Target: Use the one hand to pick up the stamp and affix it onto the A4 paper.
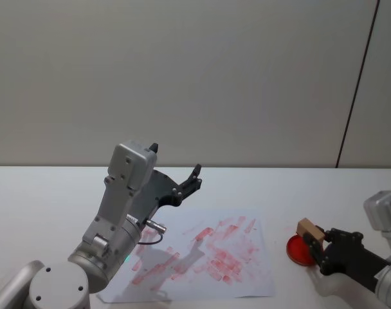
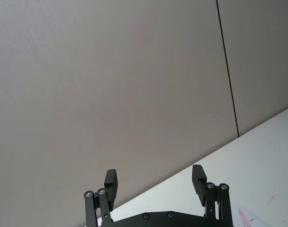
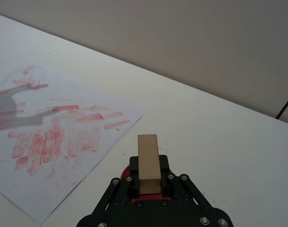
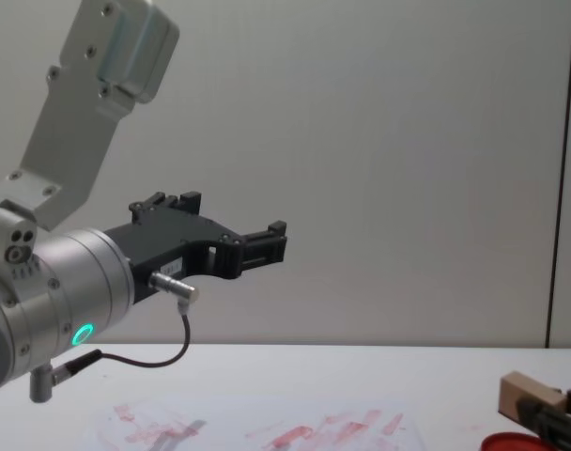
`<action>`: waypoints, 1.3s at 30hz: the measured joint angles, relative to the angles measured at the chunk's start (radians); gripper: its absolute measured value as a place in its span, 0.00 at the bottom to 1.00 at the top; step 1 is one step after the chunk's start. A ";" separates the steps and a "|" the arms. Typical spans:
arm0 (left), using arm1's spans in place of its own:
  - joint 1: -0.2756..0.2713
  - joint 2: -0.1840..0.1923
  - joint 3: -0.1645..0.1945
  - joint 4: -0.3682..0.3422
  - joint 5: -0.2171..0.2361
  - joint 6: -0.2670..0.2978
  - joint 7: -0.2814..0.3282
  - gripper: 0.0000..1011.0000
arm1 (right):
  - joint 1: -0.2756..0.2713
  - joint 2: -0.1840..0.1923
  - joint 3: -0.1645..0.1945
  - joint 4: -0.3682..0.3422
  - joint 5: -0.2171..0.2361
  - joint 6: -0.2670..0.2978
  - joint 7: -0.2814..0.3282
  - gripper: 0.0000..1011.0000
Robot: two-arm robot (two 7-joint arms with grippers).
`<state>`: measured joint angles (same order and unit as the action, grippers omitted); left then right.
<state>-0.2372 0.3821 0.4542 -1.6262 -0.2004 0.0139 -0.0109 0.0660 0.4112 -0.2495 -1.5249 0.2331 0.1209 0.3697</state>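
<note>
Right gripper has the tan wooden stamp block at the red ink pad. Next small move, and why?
Probably let go of it at the ink pad, beside the ink-smeared white A4 paper. The right gripper is shut on the tan wooden stamp beside the round red ink pad, off the sheet. The left gripper hangs open, raised.
</note>
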 joint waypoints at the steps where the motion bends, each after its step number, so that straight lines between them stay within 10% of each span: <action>1: 0.000 0.000 0.000 0.000 0.000 0.000 0.000 0.99 | 0.000 0.000 0.000 0.007 -0.002 0.001 -0.002 0.21; 17: 0.000 0.000 0.000 0.000 0.000 0.000 0.000 0.99 | 0.015 -0.011 -0.002 0.059 0.004 0.004 -0.011 0.23; 39: 0.000 0.000 0.000 0.000 0.000 0.000 0.000 0.99 | 0.024 -0.018 -0.001 0.054 0.040 -0.005 -0.008 0.89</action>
<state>-0.2372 0.3821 0.4542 -1.6262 -0.2004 0.0139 -0.0109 0.0897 0.3932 -0.2506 -1.4710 0.2734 0.1160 0.3619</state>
